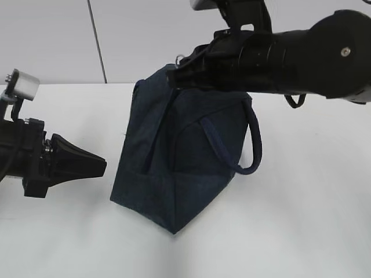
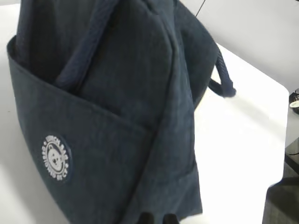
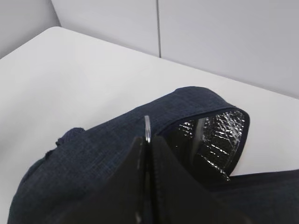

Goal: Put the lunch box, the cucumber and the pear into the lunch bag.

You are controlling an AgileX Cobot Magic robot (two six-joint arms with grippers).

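The dark navy lunch bag (image 1: 179, 156) stands on the white table, leaning, with its loop handle (image 1: 252, 145) hanging to the right. My right gripper (image 1: 177, 74) is at the bag's top, shut on the silver ring zip pull (image 3: 147, 127). The right wrist view shows the top partly open, with silvery foil lining (image 3: 217, 135) inside. My left gripper (image 1: 101, 165) is shut and empty, just left of the bag's lower side. In the left wrist view its fingertips (image 2: 148, 218) point at the bag (image 2: 117, 116). The lunch box, cucumber and pear are out of view.
The white table (image 1: 290, 231) extends around the bag, with a grey wall behind. A round white logo patch (image 2: 57, 157) is on the bag's front pocket. The table's edge (image 2: 286, 140) and dark equipment show at the right of the left wrist view.
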